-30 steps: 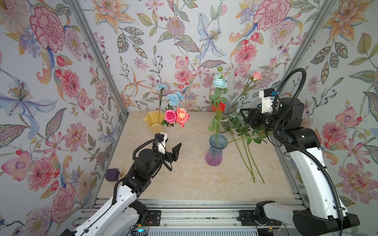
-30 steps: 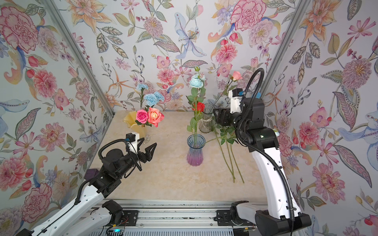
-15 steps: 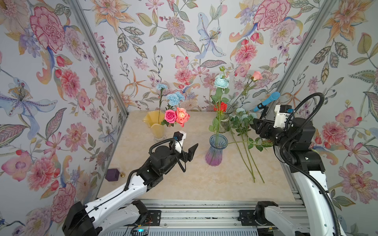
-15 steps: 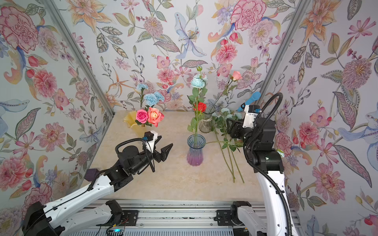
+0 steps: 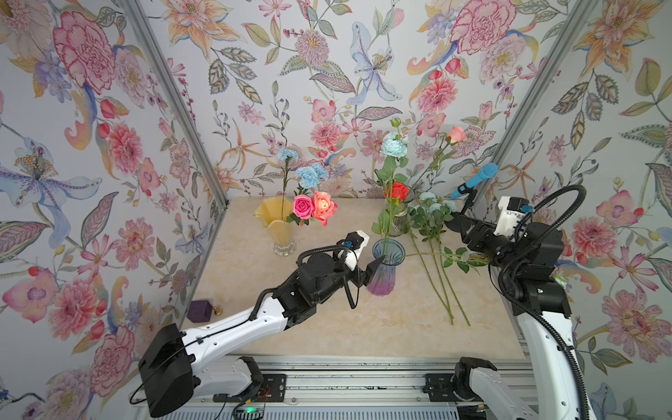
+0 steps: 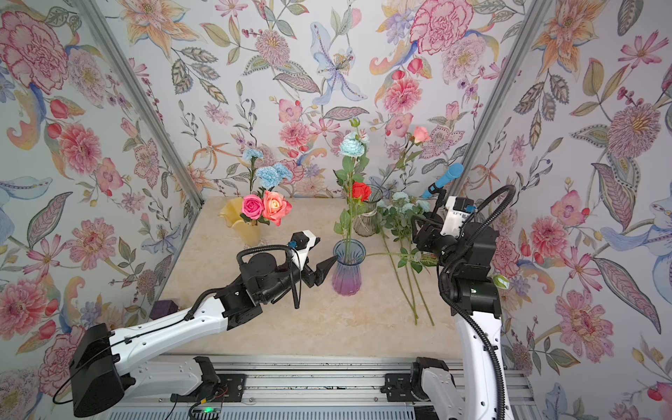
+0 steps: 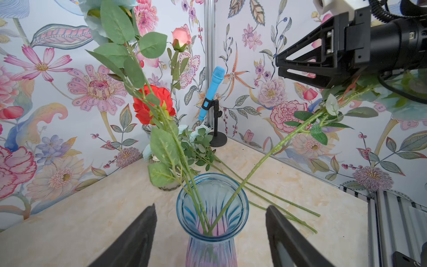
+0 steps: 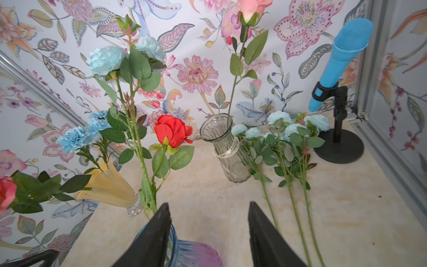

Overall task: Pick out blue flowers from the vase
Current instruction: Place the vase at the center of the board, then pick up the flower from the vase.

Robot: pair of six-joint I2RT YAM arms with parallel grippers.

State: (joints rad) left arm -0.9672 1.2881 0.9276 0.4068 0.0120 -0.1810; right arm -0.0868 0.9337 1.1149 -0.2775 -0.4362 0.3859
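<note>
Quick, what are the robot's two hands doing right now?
Left hand: open, facing the blue vase, holding nothing.
Right hand: open, holding nothing.

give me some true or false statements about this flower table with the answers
1. Blue flowers lie on the table beside the clear vase. True.
2. The yellow vase holds no blue flowers. False: blue carnations stand in it.
3. The left gripper is shut on the blue vase. False: it is open, a finger on each side.
4. A pink rose stands in the clear vase. True.
5. The microphone lies flat. False: it is clipped on a stand.
</note>
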